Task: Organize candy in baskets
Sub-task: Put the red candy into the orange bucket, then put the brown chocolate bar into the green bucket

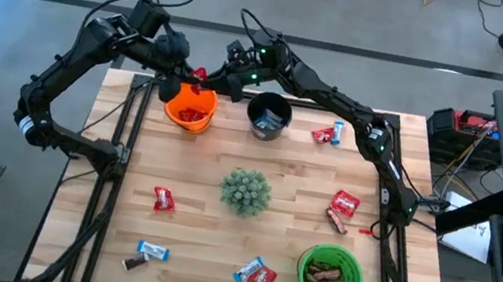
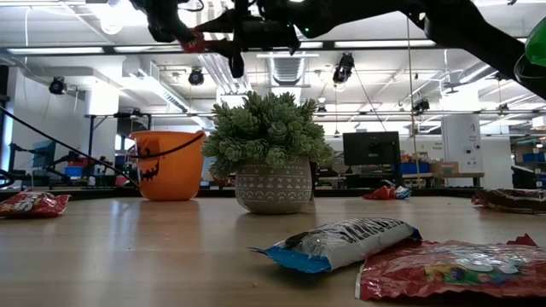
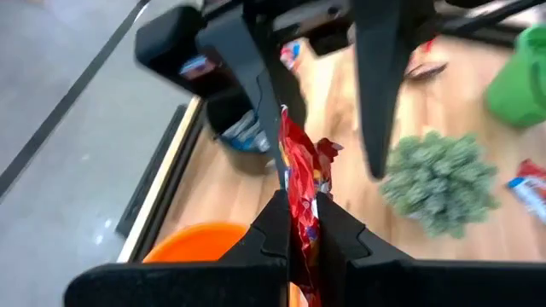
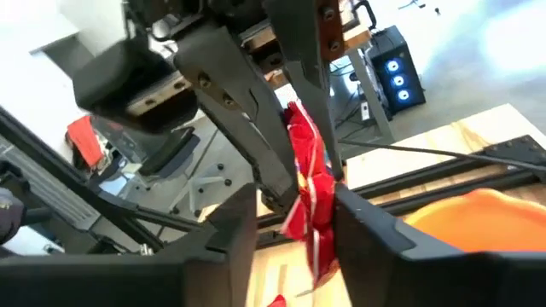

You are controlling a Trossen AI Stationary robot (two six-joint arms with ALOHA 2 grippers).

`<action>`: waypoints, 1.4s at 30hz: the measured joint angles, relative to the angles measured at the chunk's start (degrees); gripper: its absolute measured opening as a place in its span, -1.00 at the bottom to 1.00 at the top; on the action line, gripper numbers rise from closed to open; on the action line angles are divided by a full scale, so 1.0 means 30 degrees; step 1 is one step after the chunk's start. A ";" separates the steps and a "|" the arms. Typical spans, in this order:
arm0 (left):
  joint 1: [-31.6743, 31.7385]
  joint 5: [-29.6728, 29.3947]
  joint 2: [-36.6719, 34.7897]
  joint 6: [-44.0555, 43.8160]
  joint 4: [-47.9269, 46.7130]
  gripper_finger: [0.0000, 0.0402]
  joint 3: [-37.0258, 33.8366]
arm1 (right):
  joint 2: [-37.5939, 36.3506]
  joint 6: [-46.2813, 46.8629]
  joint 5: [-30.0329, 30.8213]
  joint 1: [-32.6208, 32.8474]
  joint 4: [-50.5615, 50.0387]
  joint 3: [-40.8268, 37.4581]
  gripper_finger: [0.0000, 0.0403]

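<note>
A red candy (image 3: 300, 158) hangs in the air over the orange basket (image 1: 191, 108) at the table's far left. My left gripper (image 3: 305, 205) is shut on it. My right gripper (image 4: 294, 200) reaches in level from the right and is open, one finger on each side of the same candy (image 4: 309, 183). The black basket (image 1: 269, 115) holds blue candies. The green basket (image 1: 329, 277) at the near right holds brown ones. Several red, blue and brown candies lie loose on the table, such as a red one (image 1: 163, 198). My left gripper pinches the red wrapper near one end (image 3: 304, 223) between its two fingers, coming at it slanting down from the far left. The candy sticks out past the fingertips, lifted clear above the orange basket. My right gripper has its open fingers (image 4: 358, 226) beside the wrapper; I cannot tell whether either touches it.
A spiky green plant (image 1: 246, 191) in a pot stands at the table's middle. Loose candies lie at the near edge (image 1: 253, 275), at the right (image 1: 342, 208) and at the far right (image 1: 325, 135). Black frame rails (image 1: 120, 140) run along both table sides.
</note>
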 joint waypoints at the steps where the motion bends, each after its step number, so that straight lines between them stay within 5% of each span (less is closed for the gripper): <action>1: 0.0030 -0.0264 0.0029 0.0071 -0.0141 -1.00 0.0000 | 0.0000 0.0079 0.0033 -0.0069 -0.0019 0.0000 -0.28; 10: 0.0295 -0.6621 0.0904 0.0971 -0.2886 -1.00 -0.0036 | -0.0393 0.0713 -0.0551 -0.1032 -0.2454 0.0059 -0.09; 29: 0.0335 -0.7573 0.3402 0.0575 -0.5113 -0.71 -0.0044 | -0.3041 -0.1758 0.0116 -0.2290 -0.4438 0.0029 -0.08; 42: 0.0233 -0.7014 0.3360 0.0187 -0.5050 -0.17 -0.0044 | -0.5877 -0.8989 1.1778 -0.2646 -1.6520 0.0029 -0.08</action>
